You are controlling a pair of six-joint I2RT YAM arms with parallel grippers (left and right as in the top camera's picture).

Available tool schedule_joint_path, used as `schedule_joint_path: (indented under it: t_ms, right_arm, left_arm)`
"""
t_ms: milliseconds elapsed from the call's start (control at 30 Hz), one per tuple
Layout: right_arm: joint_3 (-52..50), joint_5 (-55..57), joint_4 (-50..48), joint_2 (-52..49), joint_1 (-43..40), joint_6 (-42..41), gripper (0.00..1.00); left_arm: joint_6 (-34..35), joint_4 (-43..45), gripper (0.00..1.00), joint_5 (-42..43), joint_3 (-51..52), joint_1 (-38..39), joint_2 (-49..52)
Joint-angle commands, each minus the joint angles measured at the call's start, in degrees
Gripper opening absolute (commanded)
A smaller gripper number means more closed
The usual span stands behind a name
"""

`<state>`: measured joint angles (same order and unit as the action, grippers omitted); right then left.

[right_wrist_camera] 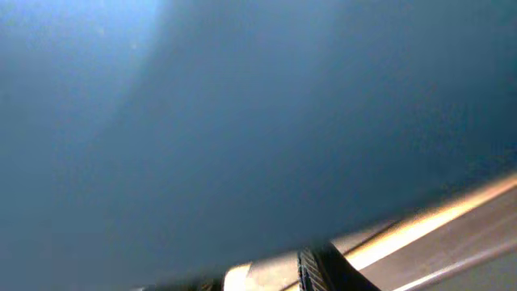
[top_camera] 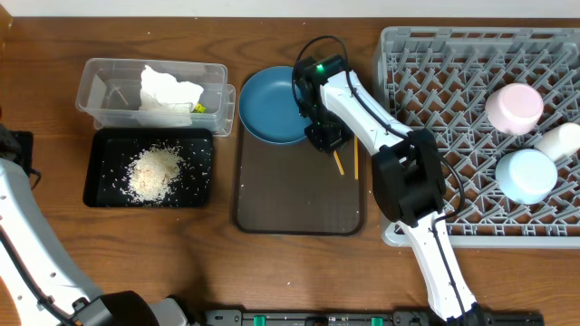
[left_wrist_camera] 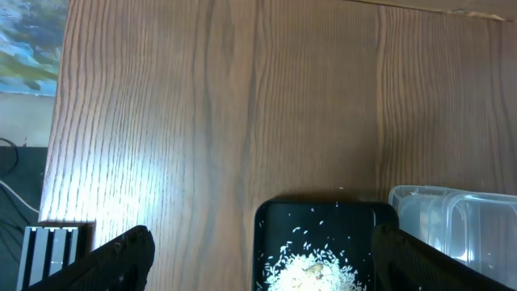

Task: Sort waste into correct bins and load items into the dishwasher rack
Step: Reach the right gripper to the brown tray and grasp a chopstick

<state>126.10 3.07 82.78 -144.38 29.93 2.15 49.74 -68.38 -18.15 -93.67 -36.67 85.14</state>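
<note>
The dark blue plate (top_camera: pixel 270 104) lies over the far left corner of the brown serving tray (top_camera: pixel 299 195). My right gripper (top_camera: pixel 319 136) is part open at the plate's right rim. In the right wrist view the plate (right_wrist_camera: pixel 242 121) fills the frame, with one ribbed finger (right_wrist_camera: pixel 327 271) under its edge. Two chopsticks (top_camera: pixel 339 163) lie on the serving tray beside that gripper. My left gripper (left_wrist_camera: pixel 262 255) hangs open to the left of the black tray (left_wrist_camera: pixel 323 214), which holds rice scraps (left_wrist_camera: pixel 311 271). The dishwasher rack (top_camera: pixel 453 72) stands at the right.
The clear tub (top_camera: pixel 109 86) behind the black tray (top_camera: pixel 100 154) holds white tissue (top_camera: pixel 168 89) and a snack wrapper (top_camera: pixel 198 108). In the rack sit a pale cup (top_camera: pixel 514 107), a light blue bowl (top_camera: pixel 526 175) and a white bowl (top_camera: pixel 557 140).
</note>
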Motion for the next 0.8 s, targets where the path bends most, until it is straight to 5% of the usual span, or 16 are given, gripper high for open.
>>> schedule_joint_path:
  t_ms: [0,133,300,767]
  right_arm:
    - [-1.9,0.57,-0.98,-0.02,0.09,0.7,0.28]
    - [-3.65,0.57,-2.25,-0.02,0.09,0.68,0.25]
    - [-3.96,0.59,-2.25,-0.02,0.04,0.66,0.01]
    - [-0.42,0.57,0.26,3.43,-1.73,0.07,0.01]
  left_arm:
    - [0.52,-0.17,0.89,-0.5,-0.31,-0.24,0.48]
    - [0.52,-0.17,0.89,-0.5,-0.31,-0.24,0.48]
    - [0.52,-0.17,0.89,-0.5,-0.31,-0.24,0.48]
    - [0.52,-0.17,0.89,-0.5,-0.31,-0.24,0.48]
